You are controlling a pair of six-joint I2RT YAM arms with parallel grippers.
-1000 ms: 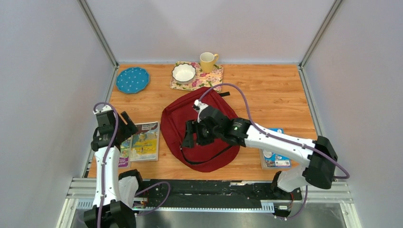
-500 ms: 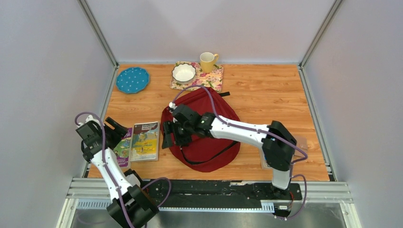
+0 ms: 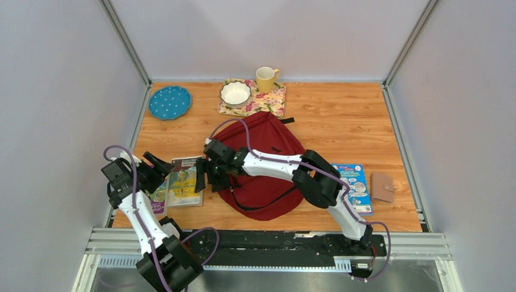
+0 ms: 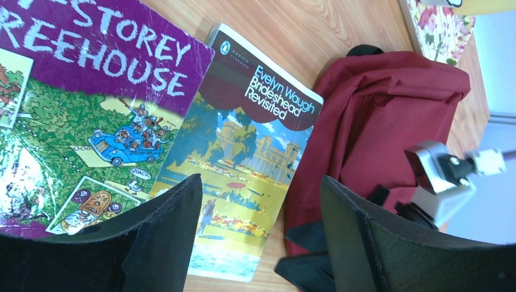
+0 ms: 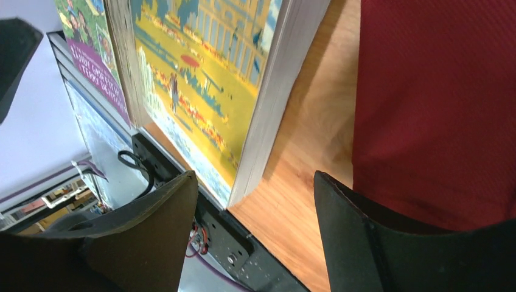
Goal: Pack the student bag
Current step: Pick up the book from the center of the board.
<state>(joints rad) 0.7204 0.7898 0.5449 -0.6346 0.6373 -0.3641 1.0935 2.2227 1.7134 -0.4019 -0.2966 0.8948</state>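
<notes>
The student bag (image 3: 268, 167) is a dark red backpack lying flat mid-table with a black strap across it; it also shows in the left wrist view (image 4: 389, 115) and the right wrist view (image 5: 438, 91). A yellow paperback, Brideshead Revisited (image 3: 185, 181) (image 4: 243, 146) (image 5: 201, 67), lies just left of it, right beside a purple Treehouse book (image 3: 159, 196) (image 4: 79, 91). My right gripper (image 3: 205, 180) (image 5: 255, 225) is open and empty, low over the bare strip of table between the paperback and the bag. My left gripper (image 3: 161, 169) (image 4: 261, 231) is open and empty, over the paperback's left side.
A blue book (image 3: 352, 187) and a brown wallet (image 3: 383, 186) lie at the right front. At the back are a blue plate (image 3: 170, 101), a white bowl (image 3: 235, 93) and a yellow mug (image 3: 265, 79) on a floral mat (image 3: 272, 102).
My right arm has swung left across the bag to the paperback's right edge, uncovering the blue book and wallet. My left gripper dropped back to the left, then edged right toward the paperback.
</notes>
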